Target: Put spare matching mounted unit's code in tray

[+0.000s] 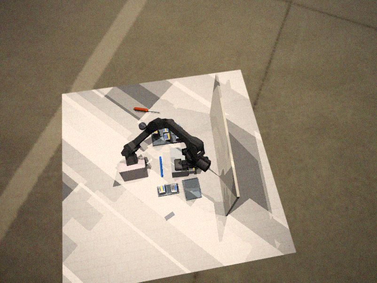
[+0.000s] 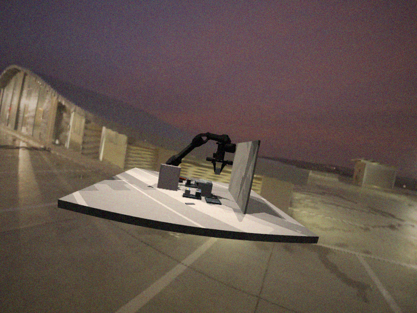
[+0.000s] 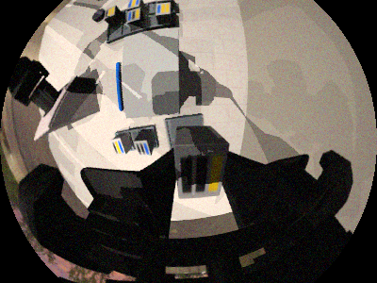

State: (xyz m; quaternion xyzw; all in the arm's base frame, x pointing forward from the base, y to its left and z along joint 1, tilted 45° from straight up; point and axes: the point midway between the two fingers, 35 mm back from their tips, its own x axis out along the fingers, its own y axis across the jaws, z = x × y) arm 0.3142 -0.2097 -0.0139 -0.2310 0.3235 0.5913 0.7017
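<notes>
My gripper [image 1: 192,169] [image 2: 218,170] [image 3: 195,152] is shut on a grey box-shaped unit [image 2: 218,171] [image 3: 202,162], with dark stripes and a yellow stripe facing the wrist camera. It holds the unit high above the table. The shallow dark tray [image 1: 192,187] [image 2: 212,200] [image 3: 189,120] lies flat and shows nothing in it; the held unit hides part of it in the wrist view. Several striped spares stand in the back rack [image 1: 158,142] [image 3: 141,30]. I cannot tell which is the mounted unit, and no part code is readable.
A small rack [image 1: 167,190] beside the tray holds two striped units. A grey block [image 1: 179,174] [image 2: 206,188] [image 3: 141,106] stands behind the tray. A tall panel [image 1: 223,146] [image 2: 242,174] rises at right. A blue rod [image 1: 161,166] [image 3: 119,87] and an orange-handled screwdriver [image 1: 140,109] lie farther left.
</notes>
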